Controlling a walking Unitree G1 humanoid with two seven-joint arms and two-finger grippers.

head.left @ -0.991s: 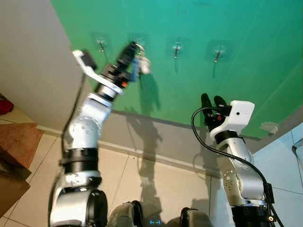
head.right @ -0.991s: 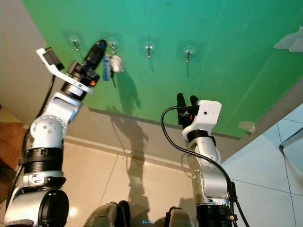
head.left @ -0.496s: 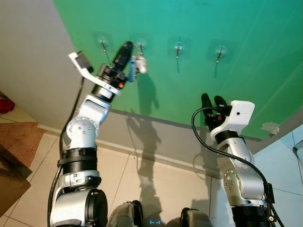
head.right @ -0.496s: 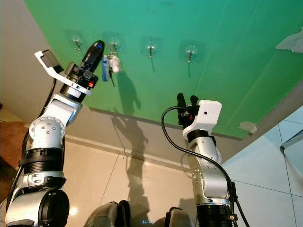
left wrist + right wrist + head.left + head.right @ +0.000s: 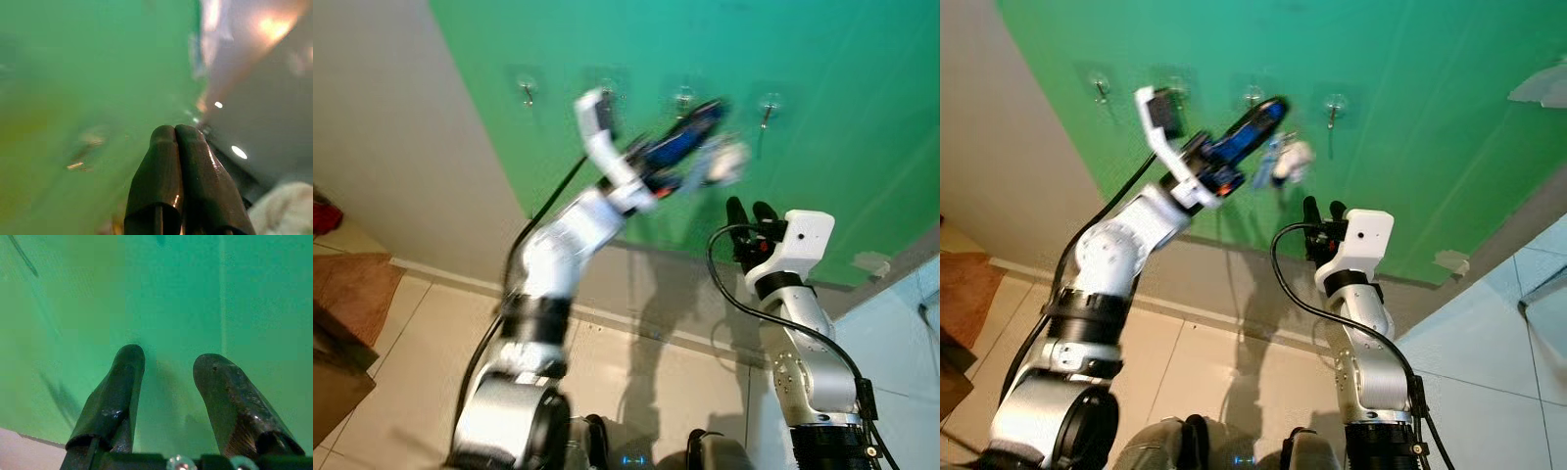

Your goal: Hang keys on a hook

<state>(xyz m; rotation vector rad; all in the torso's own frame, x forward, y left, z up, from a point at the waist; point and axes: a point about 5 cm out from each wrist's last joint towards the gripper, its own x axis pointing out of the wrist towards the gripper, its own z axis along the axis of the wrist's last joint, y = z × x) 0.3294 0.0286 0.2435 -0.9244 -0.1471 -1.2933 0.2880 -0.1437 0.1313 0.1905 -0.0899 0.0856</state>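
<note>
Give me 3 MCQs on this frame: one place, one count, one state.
1. Where are the keys?
A. on the floor
B. at the left gripper, before the green wall
C. in the right gripper

2. How many hooks are on the wall?
A. two
B. four
C. six

3. How are the right gripper's fingers?
A. open, holding nothing
B. shut on keys
C. shut on a hook

Answers: 1 B, keys dangle by the left fingertips; 2 B, four in one row; 3 A, the wrist view shows a gap.
</note>
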